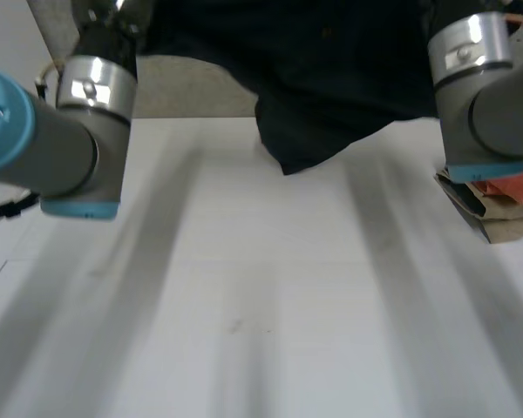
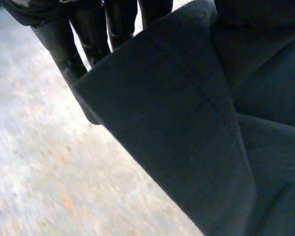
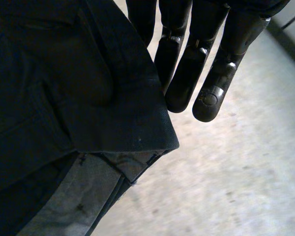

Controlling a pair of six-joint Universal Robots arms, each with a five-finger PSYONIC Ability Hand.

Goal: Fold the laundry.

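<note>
- Zero folds are made yet: your dark navy woven garment (image 1: pixel 331 78) hangs bunched between both arms over the far edge of the white table (image 1: pixel 244 305). By my judgement, all the spreading and folding remains.
- Left wrist view gives you a hemmed edge against the left hand (image 2: pixel 88 34); you cannot tell its grip.
- Right wrist view shows a hemmed corner beside the right hand (image 3: pixel 196 54); its grip is likewise unclear.
- Head view adds a stack of folded orange and tan cloths (image 1: pixel 506 200).

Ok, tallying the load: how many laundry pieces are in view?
3: a dark garment hanging above the table; an orange-red piece and a tan piece stacked at its right edge. The right arm may hide more.
</note>
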